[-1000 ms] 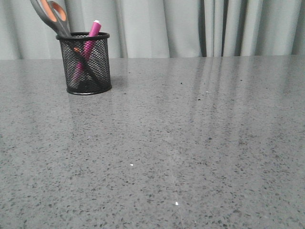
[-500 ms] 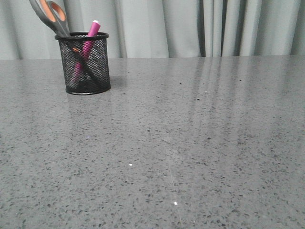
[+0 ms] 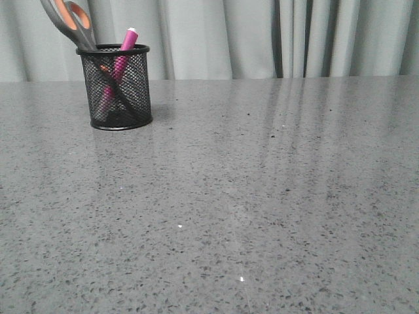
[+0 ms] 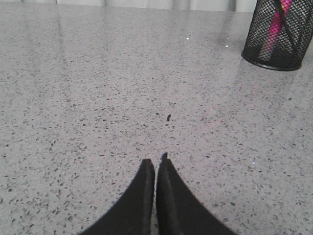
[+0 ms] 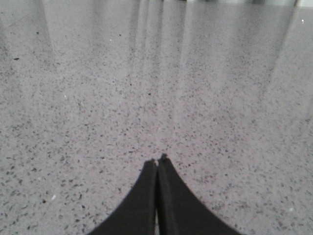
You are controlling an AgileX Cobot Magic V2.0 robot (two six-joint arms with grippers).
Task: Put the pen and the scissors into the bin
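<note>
The black mesh bin stands at the far left of the grey speckled table. The magenta pen leans inside it, its pale tip above the rim. The scissors stand in it too, grey handles with orange lining sticking out to the upper left. In the left wrist view the bin with the pen in it is apart from my left gripper, which is shut and empty over bare table. My right gripper is shut and empty over bare table. Neither gripper shows in the front view.
A grey curtain hangs behind the table's far edge. The speckled tabletop stretches across the front view with a few small white specks on it.
The front view has shifted very slightly, so the bin sits a touch further left than a second ago. The bin, pen and scissors keep the same arrangement.
</note>
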